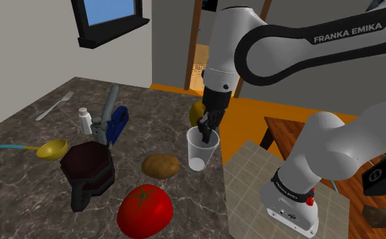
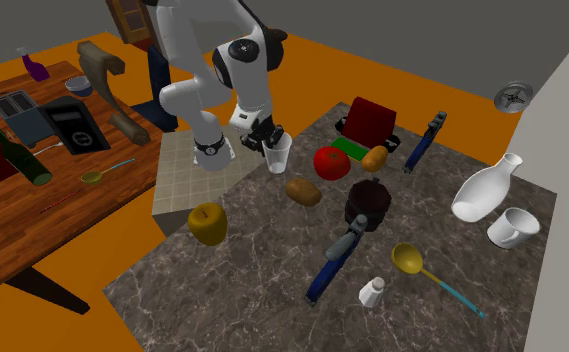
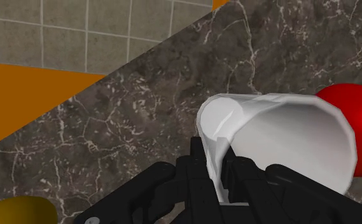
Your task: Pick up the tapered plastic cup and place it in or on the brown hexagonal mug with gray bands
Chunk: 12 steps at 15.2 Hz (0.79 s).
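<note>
The tool (image 3: 216, 168) pinches one wall of the single pale tapered cup (image 1: 202, 151), near the desk (image 1: 22, 176) edge beside one potato (image 1: 160, 166). The second exterior view adds one white jug (image 2: 484, 190) beyond the one dark hexagonal mug (image 2: 369, 203).

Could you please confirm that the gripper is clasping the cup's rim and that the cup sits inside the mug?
Not quite. The gripper is clasping the rim of the cup, but the cup is not in the mug. The shoulder view shows it apart from the mug, on the far side of the potato.
</note>
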Motion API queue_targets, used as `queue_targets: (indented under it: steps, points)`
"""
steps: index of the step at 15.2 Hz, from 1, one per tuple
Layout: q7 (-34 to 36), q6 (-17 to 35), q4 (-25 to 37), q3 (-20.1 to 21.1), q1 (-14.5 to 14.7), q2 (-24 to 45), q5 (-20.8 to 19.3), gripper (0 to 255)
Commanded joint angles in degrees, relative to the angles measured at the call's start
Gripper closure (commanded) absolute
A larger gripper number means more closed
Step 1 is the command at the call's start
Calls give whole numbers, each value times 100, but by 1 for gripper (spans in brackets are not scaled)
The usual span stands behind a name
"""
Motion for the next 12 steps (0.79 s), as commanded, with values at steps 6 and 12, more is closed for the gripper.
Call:
queue_targets:
  steps: [6,12]
  points:
    - [84,-587,443,-97,-30,-147,-104,255]
    - [150,-1063,858,-177,-54,-212,-184,255]
